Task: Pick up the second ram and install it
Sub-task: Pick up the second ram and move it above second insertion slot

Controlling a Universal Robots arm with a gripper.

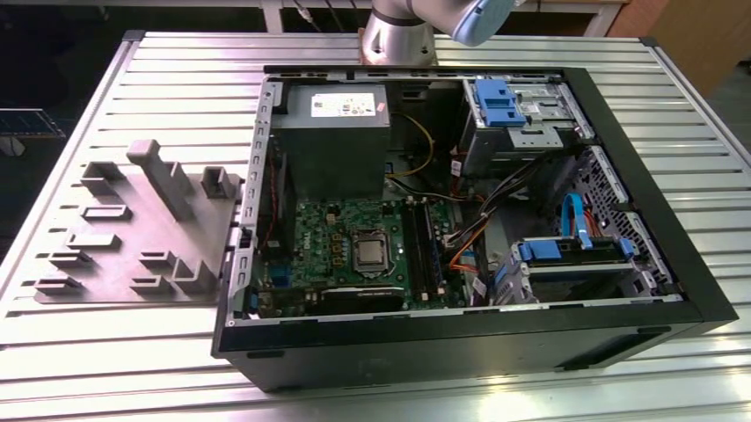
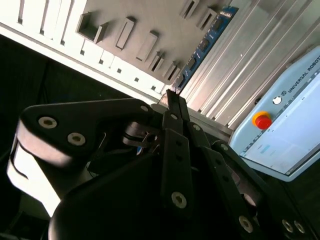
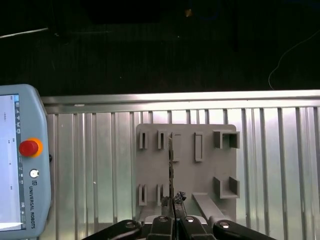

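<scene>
My gripper (image 3: pixel 173 201) is shut on the second ram (image 2: pixel 204 45), a thin blue stick with small dark chips. The stick sticks out past the fingertips (image 2: pixel 172 97). In the first wrist view the second ram (image 3: pixel 171 160) shows edge-on as a thin line. It hangs well above the grey moulded holder tray (image 3: pixel 205 175). In the exterior view the tray (image 1: pixel 118 255) lies on the slatted table to the left of the open computer case (image 1: pixel 470 334). The green circuit board (image 1: pixel 340 251) with its long memory slots (image 1: pixel 428 251) lies inside the case.
A teach pendant (image 3: pixel 22 165) with a red stop button lies on the slatted metal table (image 3: pixel 100 165) beside the tray. Inside the case are a grey power supply (image 1: pixel 334 141), blue drive brackets (image 1: pixel 499 101) and loose cables (image 1: pixel 470 237). The arm's base (image 1: pixel 399 35) stands behind the case.
</scene>
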